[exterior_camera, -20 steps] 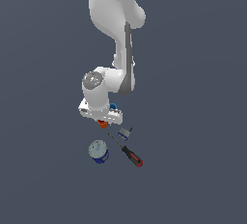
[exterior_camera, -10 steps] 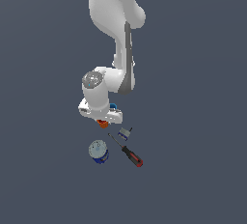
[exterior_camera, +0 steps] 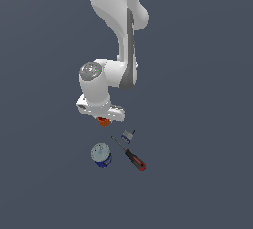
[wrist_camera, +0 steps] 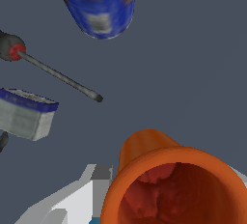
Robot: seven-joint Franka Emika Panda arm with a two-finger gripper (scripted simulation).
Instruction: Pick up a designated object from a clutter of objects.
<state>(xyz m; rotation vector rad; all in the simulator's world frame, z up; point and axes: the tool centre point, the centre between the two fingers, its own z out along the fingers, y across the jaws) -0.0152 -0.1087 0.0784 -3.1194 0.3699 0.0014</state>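
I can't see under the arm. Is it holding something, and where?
Probably the orange cup, right by the gripper; the fingers' contact is hidden, so the hold cannot be confirmed.
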